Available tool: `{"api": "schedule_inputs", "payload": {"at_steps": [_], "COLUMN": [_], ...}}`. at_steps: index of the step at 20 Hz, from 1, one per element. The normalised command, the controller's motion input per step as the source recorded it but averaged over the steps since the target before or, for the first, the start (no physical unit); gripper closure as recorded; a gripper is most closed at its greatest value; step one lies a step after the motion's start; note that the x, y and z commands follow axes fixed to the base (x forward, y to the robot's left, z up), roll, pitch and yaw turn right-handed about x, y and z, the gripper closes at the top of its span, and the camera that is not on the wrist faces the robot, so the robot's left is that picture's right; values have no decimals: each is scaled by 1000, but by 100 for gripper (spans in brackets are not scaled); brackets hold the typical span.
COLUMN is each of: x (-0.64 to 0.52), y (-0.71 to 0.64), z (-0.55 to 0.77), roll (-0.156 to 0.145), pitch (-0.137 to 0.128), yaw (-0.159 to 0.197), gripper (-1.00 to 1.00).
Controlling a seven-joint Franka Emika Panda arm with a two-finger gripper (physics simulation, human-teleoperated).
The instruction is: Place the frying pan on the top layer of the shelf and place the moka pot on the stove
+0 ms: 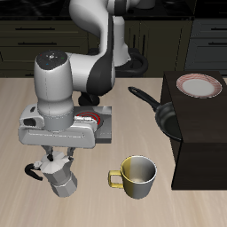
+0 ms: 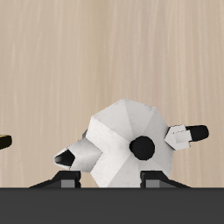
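The fingers (image 2: pixel 112 181) are closed on the moka pot's top, one on each side, holding it tilted.

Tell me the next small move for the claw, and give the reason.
Probably set the pot down upright and let go. The claw is closed on the moka pot, its fingers gripping the pot's top and holding it tilted. The stove lies just behind, and the frying pan is already on the shelf.

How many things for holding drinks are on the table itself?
2: the moka pot near the front edge under the gripper, and the yellow mug beside it. The arm may hide more.
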Motion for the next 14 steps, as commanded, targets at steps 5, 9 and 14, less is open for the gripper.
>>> {"api": "schedule_inputs", "payload": {"at_steps": [5,9,14], "x": [-41,-71,-156], "y": [68,16,11], "z": [110,143,203], "roll": [17,-7,6], "pitch": [-10,-18,-26], "yaw": [4,1,9], "gripper": [100,100,100]}}
